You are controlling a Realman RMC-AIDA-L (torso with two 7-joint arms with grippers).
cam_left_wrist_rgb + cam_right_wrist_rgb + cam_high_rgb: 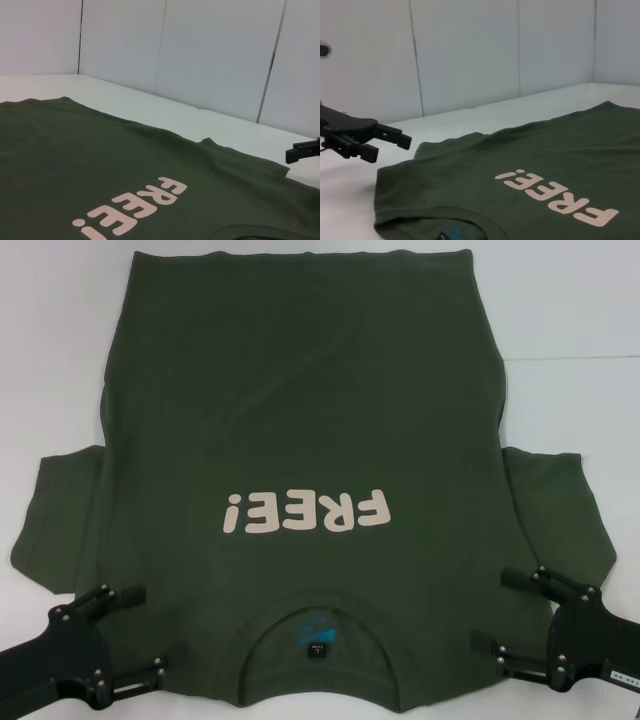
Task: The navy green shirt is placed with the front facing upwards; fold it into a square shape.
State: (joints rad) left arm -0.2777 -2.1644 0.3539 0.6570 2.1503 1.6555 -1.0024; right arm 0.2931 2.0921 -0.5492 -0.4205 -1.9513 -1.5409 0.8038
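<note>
The navy green shirt (300, 410) lies flat and front up on the white table, with its collar (318, 605) nearest me and the cream "FREE!" lettering (305, 512) reading upside down. Both short sleeves spread out to the sides. My left gripper (152, 630) stands open at the shirt's near left shoulder, its fingers over the cloth edge and nothing between them. My right gripper (490, 610) stands open at the near right shoulder in the same way. The right wrist view shows the shirt (530, 170) and the left gripper (387, 145) beyond it.
Bare white table (570, 360) surrounds the shirt on both sides and beyond its hem. White wall panels (200, 50) close off the table's far sides. A small blue neck label (315, 632) sits inside the collar.
</note>
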